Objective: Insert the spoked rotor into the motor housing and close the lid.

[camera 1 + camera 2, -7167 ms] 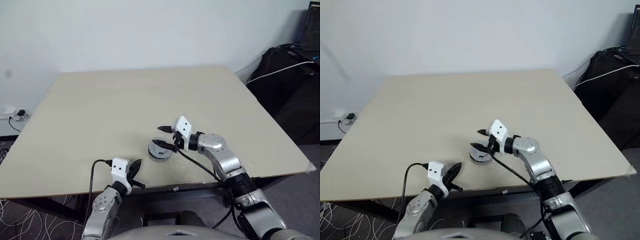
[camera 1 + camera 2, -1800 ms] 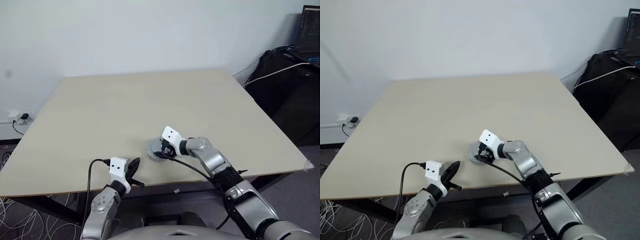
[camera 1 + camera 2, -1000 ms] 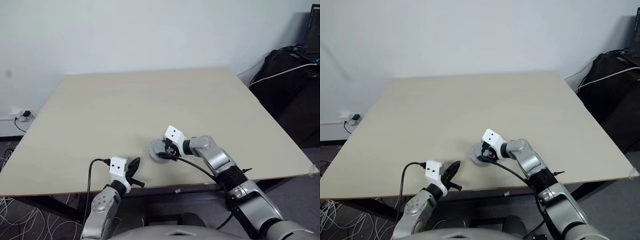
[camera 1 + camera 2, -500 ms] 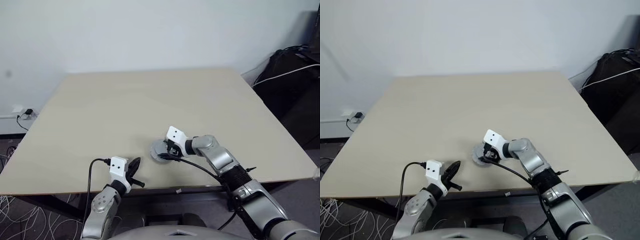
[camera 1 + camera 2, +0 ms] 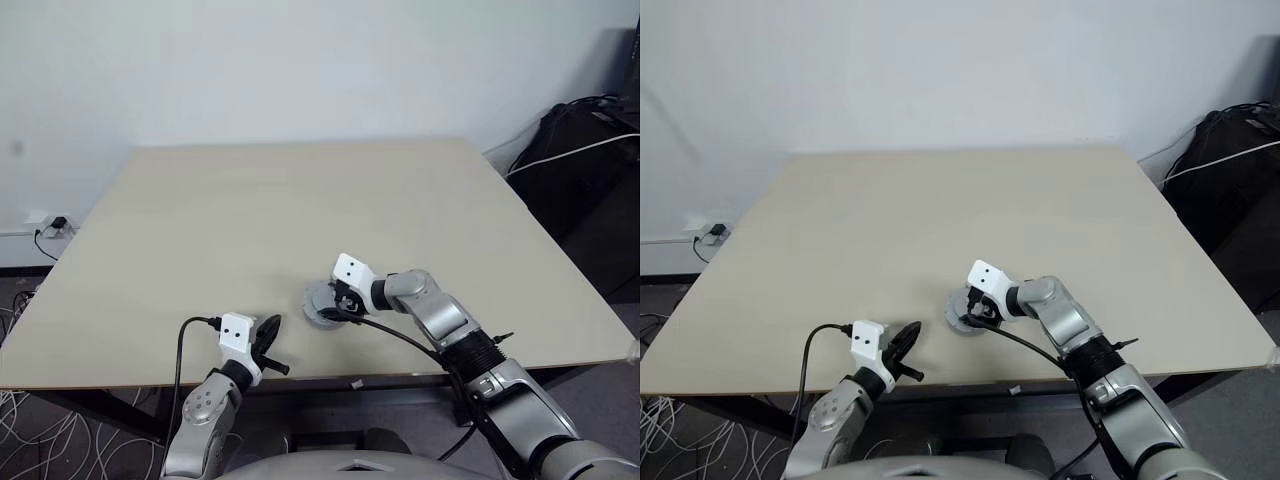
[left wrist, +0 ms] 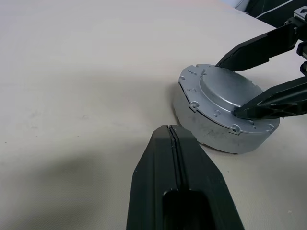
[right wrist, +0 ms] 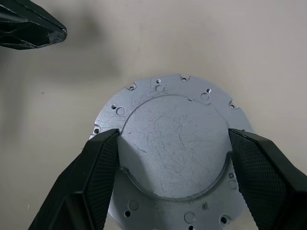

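Observation:
The lid, a dull grey metal disc with its smooth raised centre facing up, sits flat near the table's front edge. My right gripper reaches down onto it. One black finger presses each side of the raised centre, so the gripper is shut on the lid. In the left wrist view the lid tops a thick grey round wall resting on the table. The spoked rotor is hidden under the lid. My left gripper is shut and empty, hovering at the front edge just left of the lid.
The beige table stretches wide behind and beside the lid. Its front edge runs close under both grippers. Black bags with a white cable stand off the table's right side. A socket is on the wall and cables lie on the floor at the left.
Seven seconds ago the right gripper stood higher with its fingers part open above the stack; it now sits low on the lid. Over the last second neither arm moved; the camera shifted slightly.

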Motion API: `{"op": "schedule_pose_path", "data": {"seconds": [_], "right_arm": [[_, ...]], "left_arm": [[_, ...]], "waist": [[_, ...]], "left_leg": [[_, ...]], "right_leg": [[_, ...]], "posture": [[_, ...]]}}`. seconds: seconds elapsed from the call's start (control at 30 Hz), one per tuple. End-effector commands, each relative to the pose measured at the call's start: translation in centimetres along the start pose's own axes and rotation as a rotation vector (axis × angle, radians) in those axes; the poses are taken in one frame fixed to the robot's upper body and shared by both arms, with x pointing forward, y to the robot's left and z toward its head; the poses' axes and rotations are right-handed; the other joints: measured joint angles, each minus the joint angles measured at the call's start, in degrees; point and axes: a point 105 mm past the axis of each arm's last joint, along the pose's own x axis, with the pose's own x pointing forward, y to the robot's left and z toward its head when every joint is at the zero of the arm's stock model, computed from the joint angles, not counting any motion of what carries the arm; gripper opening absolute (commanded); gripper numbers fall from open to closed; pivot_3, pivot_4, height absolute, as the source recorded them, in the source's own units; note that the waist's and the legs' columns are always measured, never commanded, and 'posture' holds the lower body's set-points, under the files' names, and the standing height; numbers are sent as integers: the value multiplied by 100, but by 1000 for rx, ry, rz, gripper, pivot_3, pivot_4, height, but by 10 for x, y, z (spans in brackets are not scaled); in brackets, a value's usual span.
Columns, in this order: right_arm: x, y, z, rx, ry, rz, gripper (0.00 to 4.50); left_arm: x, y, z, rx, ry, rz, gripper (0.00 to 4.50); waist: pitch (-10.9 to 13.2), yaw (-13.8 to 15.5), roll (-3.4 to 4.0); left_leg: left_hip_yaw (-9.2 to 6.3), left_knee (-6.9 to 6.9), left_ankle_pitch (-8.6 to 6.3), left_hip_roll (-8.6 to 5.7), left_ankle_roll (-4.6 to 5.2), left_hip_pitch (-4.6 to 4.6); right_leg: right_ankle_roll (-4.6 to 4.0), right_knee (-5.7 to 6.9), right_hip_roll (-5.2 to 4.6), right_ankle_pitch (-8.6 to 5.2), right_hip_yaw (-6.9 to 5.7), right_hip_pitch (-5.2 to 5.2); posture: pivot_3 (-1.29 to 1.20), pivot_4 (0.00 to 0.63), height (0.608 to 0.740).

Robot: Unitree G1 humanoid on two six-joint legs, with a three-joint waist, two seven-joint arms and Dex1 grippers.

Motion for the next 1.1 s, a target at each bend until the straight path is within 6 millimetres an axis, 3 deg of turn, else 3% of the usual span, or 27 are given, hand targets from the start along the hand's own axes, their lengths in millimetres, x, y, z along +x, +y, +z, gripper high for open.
{"op": "schedule_pose_path", "data": {"seconds": [0.03,0.23,0.47,0.57,0.7,0.87,1.1], "right_arm": [[-1,12,-82,112,313,-7,3265],[-6,13,-87,18,368,29,3265],[-6,7,-87,44,375,-5,3265],[-5,7,-86,53,364,-13,3265],[-4,7,-84,64,350,-18,3265],[-3,8,-82,68,344,-19,3265],[0,9,-78,75,326,-26,3265]], "left_arm": [[4,-1,11,11,-40,-7,0],[5,-2,12,13,-39,-11,0],[5,-1,12,13,-37,-6,0],[8,5,19,-7,-53,29,0],[21,26,44,-161,-112,121,0],[39,30,60,-328,-88,42,0],[62,5,57,-488,144,-160,0]], "waist": [[-2,-3,-1],[-11,7,4],[-15,32,3],[-14,39,3],[-12,56,-2],[-17,42,-7],[-20,15,-21]], "left_leg": [[0,0,0,0,0,1],[3,0,0,-3,0,2],[3,0,0,-7,1,3],[3,0,0,-7,1,3],[-2,0,0,-7,1,3],[-4,0,2,-7,-1,11],[-7,2,5,-8,-4,16]], "right_leg": [[0,0,1,0,0,0],[-1,-2,1,0,1,2],[1,-4,1,-5,0,2],[2,-3,-2,-5,0,3],[6,0,-1,-2,-2,5],[24,1,18,8,-3,9],[37,2,33,16,-1,10]], "posture": [[0,0,740],[0,0,740],[0,0,740],[0,0,740],[0,0,740],[0,0,740],[0,0,740]]}}
